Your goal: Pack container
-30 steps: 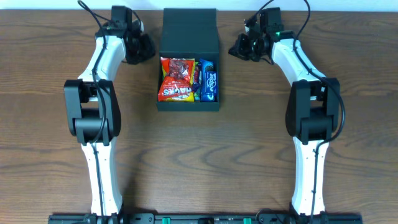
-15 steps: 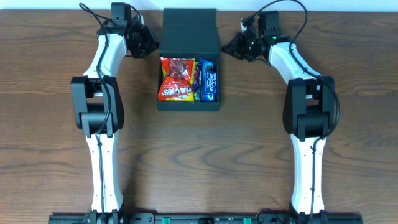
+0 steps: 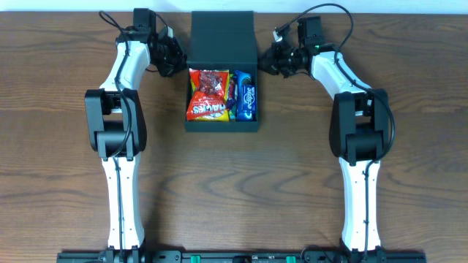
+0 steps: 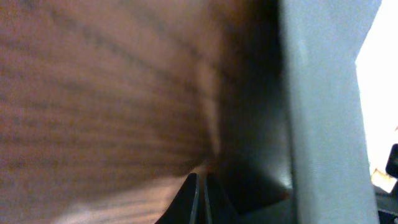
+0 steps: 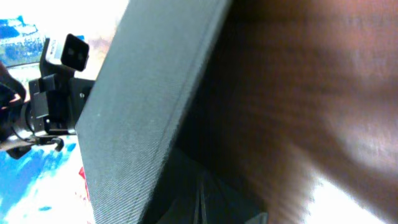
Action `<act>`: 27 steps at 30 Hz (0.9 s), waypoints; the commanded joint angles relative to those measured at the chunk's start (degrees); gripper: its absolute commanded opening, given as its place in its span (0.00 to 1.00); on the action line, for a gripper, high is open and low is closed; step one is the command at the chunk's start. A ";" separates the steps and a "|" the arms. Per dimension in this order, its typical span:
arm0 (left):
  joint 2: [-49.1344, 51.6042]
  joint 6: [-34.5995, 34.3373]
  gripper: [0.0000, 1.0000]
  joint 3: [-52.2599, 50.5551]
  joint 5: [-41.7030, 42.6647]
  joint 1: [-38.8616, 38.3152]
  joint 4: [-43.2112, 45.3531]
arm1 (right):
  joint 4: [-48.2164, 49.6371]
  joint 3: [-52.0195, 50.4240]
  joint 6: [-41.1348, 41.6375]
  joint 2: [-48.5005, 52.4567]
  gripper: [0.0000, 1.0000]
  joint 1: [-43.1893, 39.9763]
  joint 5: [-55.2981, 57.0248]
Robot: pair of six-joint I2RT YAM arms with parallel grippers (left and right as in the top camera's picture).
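The dark green container [image 3: 221,124] sits at the table's back centre, its flap lid [image 3: 222,35] laid open behind it. Inside lie a red snack packet [image 3: 208,93] and a blue packet [image 3: 246,93]. My left gripper [image 3: 178,57] is shut, tips by the lid's left edge. My right gripper [image 3: 265,61] is shut, tips by the lid's right edge. In the left wrist view the shut fingers [image 4: 202,198] point under the lid's grey-green edge [image 4: 317,112]. In the right wrist view the shut fingers [image 5: 200,202] sit under the lid [image 5: 149,106].
The brown wooden table [image 3: 234,190] stretches toward the front. Both white arms reach from the front edge to the back. Cables loop above both wrists near the table's back edge.
Both grippers have moved inward toward the open lid, the left one to the right and the right one to the left. The packets and container have moved very slightly toward the front.
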 commanded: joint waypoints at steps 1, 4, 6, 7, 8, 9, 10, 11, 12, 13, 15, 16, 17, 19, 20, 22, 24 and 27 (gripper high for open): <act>0.15 3.23 0.06 1.07 1.36 -0.48 -2.19 | -3.13 0.07 -2.93 1.14 0.02 0.42 -3.17; 0.09 4.55 0.06 1.07 1.36 -0.48 -5.14 | -7.65 0.07 -5.18 1.11 0.02 0.57 -3.15; 0.09 5.31 0.06 1.07 1.36 -0.48 -6.95 | -9.46 0.07 -5.99 1.11 0.02 0.63 -3.13; 0.09 5.64 0.06 1.07 1.36 -0.48 -7.69 | -9.94 0.07 -6.21 1.11 0.02 0.63 -3.15; 0.09 5.68 0.06 1.07 1.36 -0.48 -8.44 | -10.29 0.07 -6.43 1.11 0.01 0.63 -3.15; 0.07 5.84 0.06 1.07 1.38 -0.48 -9.22 | -10.45 0.07 -6.47 1.11 0.02 0.63 -3.15; 0.07 6.10 0.06 1.07 1.40 -0.50 -9.79 | -10.43 0.07 -6.60 1.11 0.02 0.63 -3.13; 0.04 6.10 0.06 1.07 1.51 -0.55 -10.25 | -10.34 0.09 -6.60 1.11 0.02 0.63 -3.10; 0.02 6.34 0.06 1.07 2.05 -0.59 -10.58 | -10.19 0.09 -6.60 1.11 0.02 0.63 -3.06; -0.02 6.71 0.06 1.07 2.95 -0.70 -10.75 | -10.05 0.09 -6.60 1.11 0.01 0.63 -2.86; -0.13 7.08 0.06 1.07 4.00 -1.01 -11.08 | -9.55 0.11 -6.58 1.11 0.02 0.57 -2.54; -0.24 7.17 0.06 1.07 4.15 -1.22 -11.28 | -9.40 0.17 -6.60 1.11 0.02 0.50 -2.43; -0.35 7.43 0.06 1.07 4.15 -1.57 -11.65 | -9.31 0.31 -6.58 1.11 0.02 0.42 -2.32; -0.52 7.93 0.06 1.07 4.09 -2.14 -12.39 | -9.05 0.44 -6.58 1.11 0.02 0.33 -2.05; -0.59 8.04 0.06 1.07 4.07 -2.40 -12.79 | -9.03 0.55 -6.58 1.11 0.02 0.26 -1.77; -0.81 8.76 0.06 1.07 3.72 -2.89 -13.57 | -9.03 0.72 -6.58 1.11 0.01 0.13 -1.38; -1.09 9.07 0.06 1.07 3.21 -3.04 -14.16 | -9.05 0.74 -6.58 1.11 0.02 -0.09 -1.20; -1.86 9.07 0.06 1.07 1.03 -3.02 -15.41 | -8.87 0.74 -6.56 1.11 0.02 -0.39 -0.72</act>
